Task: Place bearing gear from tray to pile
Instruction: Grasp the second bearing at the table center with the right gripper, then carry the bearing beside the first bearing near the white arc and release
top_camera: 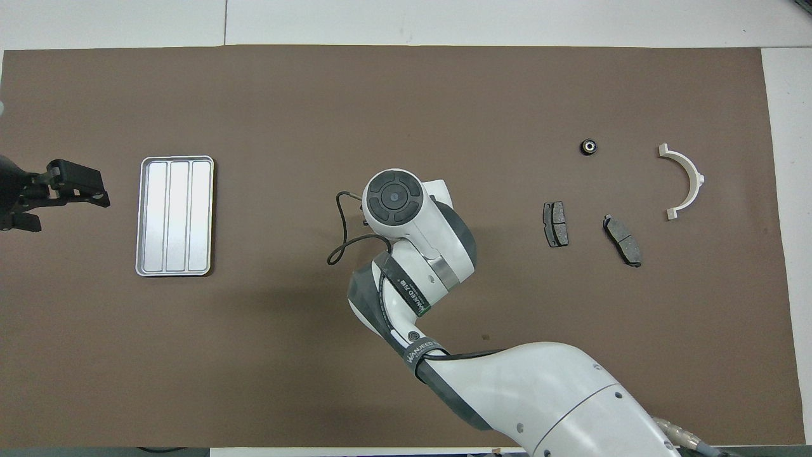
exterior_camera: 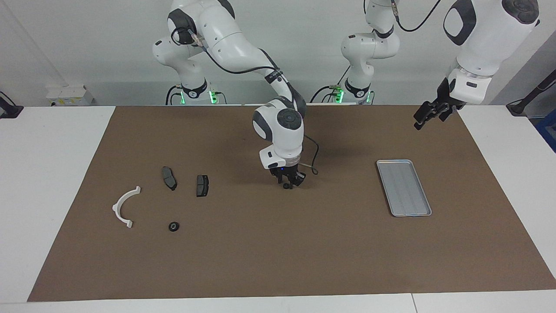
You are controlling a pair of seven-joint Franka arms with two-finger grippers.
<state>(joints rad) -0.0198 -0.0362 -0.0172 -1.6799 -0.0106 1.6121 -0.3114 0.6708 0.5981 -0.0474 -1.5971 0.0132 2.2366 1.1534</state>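
Gear [exterior_camera: 286,186] in right gripper [exterior_camera: 290,184] — mid-mat, tray [exterior_camera: 403,187] apart

It was a robot lab: two white robot arms [exterior_camera: 226,39] stood at a white desk [exterior_camera: 56,143] with a brown mat [exterior_camera: 278,252].

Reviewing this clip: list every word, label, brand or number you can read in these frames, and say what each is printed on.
"WANJEED": white lettering on the black cable sleeve of the right arm, overhead view.
A second strip of lettering on the black band higher up the same arm: too small to read.
A small label on the grey box at the wall: too blurred to read.
Tray, brake pads, white bracket: no text visible.
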